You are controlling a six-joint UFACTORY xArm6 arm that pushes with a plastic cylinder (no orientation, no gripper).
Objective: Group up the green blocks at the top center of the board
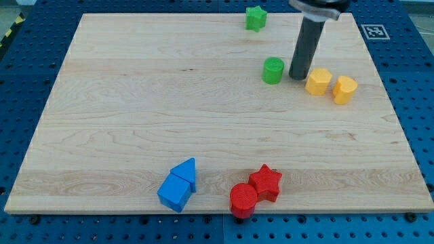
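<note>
A green star block (pixel 255 18) lies near the view's top edge, right of centre. A green cylinder block (pixel 273 70) stands below it on the wooden board (pixel 135 102). My tip (pixel 297 76) rests on the board just right of the green cylinder, with a small gap between them. The dark rod rises from the tip toward the view's top right.
Two yellow blocks, a hexagon-like one (pixel 318 81) and a heart (pixel 344 89), sit just right of my tip. A blue triangle (pixel 184 172) and blue cube (pixel 174 193) lie at the view's bottom centre, beside a red star (pixel 266 181) and red cylinder (pixel 243 200).
</note>
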